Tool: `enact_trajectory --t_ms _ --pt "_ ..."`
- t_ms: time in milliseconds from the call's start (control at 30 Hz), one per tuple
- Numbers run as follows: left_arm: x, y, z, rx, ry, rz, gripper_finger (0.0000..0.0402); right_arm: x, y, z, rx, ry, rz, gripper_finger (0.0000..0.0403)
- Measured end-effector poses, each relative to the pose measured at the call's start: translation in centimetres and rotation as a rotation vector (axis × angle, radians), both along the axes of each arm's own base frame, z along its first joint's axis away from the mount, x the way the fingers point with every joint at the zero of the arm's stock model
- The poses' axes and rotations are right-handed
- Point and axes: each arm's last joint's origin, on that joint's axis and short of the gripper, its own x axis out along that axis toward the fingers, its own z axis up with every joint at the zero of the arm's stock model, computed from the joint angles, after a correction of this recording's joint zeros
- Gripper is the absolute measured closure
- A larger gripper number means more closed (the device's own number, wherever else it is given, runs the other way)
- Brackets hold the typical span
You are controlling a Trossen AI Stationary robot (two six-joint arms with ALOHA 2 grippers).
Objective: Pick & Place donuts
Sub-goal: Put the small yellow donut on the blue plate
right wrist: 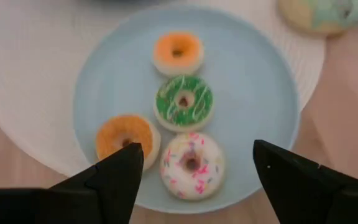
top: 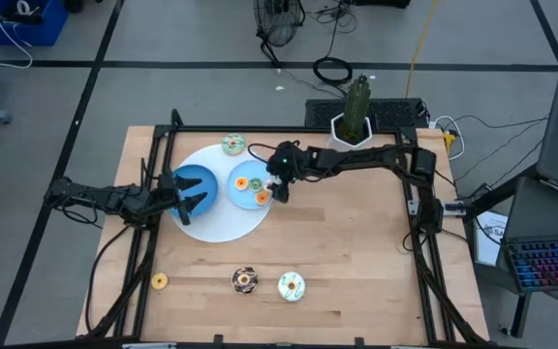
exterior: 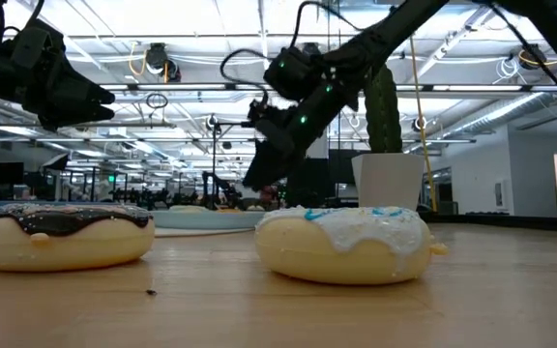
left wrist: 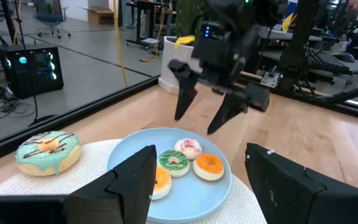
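The right gripper [right wrist: 194,168] hung spread above the plate [right wrist: 253,81], over four donuts: white [right wrist: 192,163], green [right wrist: 184,101], two orange. Retreating straight up seemed wisest, before fetching the donut [top: 291,286] well away.

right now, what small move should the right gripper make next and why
Probably lift the right gripper clear. It hangs open and empty over the light blue round plate, where four small iced ring donuts already lie, while the chocolate-iced donut waits on the wooden table.
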Motion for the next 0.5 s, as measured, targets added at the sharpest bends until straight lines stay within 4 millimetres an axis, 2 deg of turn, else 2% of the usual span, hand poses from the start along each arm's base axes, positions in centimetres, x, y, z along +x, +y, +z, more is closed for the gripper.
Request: enact_trajectory --t_ms 200,500 --pt "0.0 0.0 0.0 0.0 0.001 0.0 0.0158 -1.5 0.5 4.1 -0.009 -0.033 0.0 0.0121" --pt "0.0 0.0 0.0 0.0 0.0 0.0 0.0158 -5.4 1.7 9.4 0.003 0.009 0.002 0.0117"
